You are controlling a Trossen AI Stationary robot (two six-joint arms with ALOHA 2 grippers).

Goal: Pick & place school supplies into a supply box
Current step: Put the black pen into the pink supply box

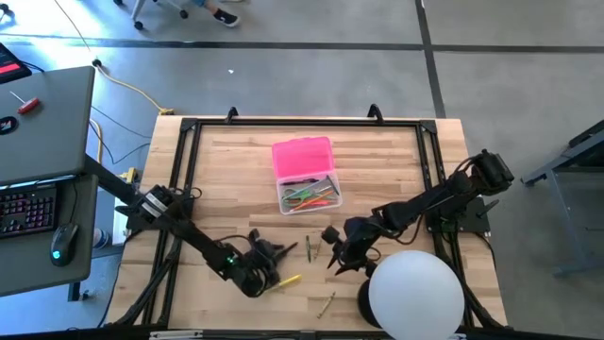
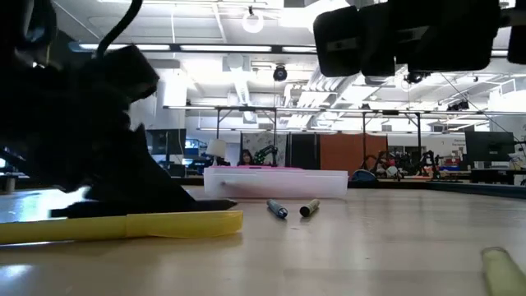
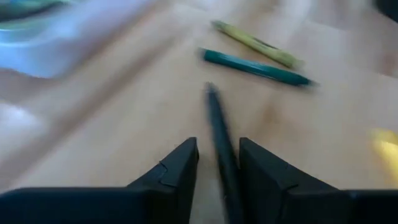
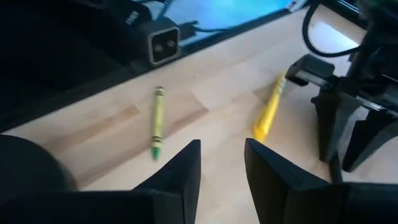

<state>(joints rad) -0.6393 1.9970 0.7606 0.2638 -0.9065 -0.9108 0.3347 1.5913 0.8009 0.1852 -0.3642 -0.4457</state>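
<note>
Only the left wrist view showed it plainly: the left gripper (image 3: pixel 217 168) was closing on a black pen (image 3: pixel 219 140) between its fingers (image 3: pixel 177 171), with a teal pen (image 3: pixel 255 66) and an olive pen (image 3: pixel 255 43) lying ahead on the wood. From above, that gripper (image 1: pixel 274 251) sat low on the table (image 1: pixel 226 161), a yellow marker (image 1: pixel 289 280) just beside it. The box (image 1: pixel 307 189) — pink lid (image 1: pixel 303 157) thrown back — stood further up, holding several supplies. The right gripper (image 1: pixel 336 247) hung empty, jaws parted, near a white dome (image 1: pixel 415 293). The low view looked into a lit workshop.
</note>
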